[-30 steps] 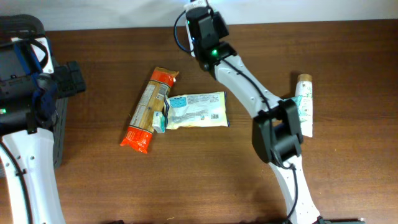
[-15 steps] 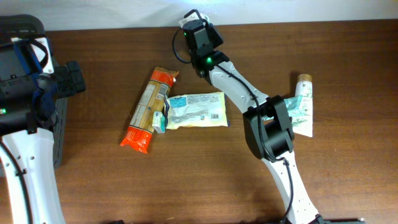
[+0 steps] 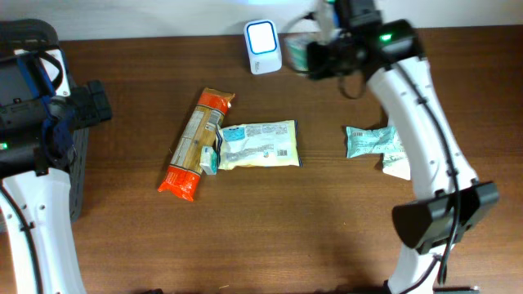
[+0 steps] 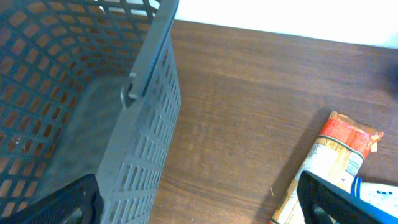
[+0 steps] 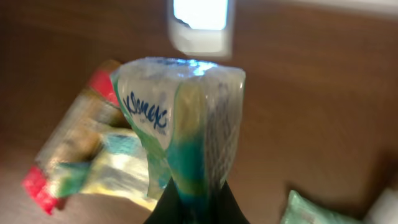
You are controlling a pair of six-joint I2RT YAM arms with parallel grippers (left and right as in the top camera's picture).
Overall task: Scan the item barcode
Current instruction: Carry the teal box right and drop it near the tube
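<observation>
A scanner [image 3: 263, 36] stood at the table's [image 3: 245, 229] far edge. A tissue pack [image 3: 306, 54] hung just right of it. Two packets [image 3: 196, 144] lay mid-table, a basket [image 4: 93, 112] far left.

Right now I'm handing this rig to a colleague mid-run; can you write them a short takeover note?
Left gripper: open, empty, over the basket edge at the table's left.
Right gripper: shut on the tissue pack, held up near the scanner at the table's far edge.
On the table: pasta bag and a pale packet mid-table, touching; a teal pack and a tube partly under the right arm.
Done: tissue pack picked up and brought to the scanner.
Left: set the pack down at the right; whether its barcode has registered cannot be told. The mid-table items look unscanned.
</observation>
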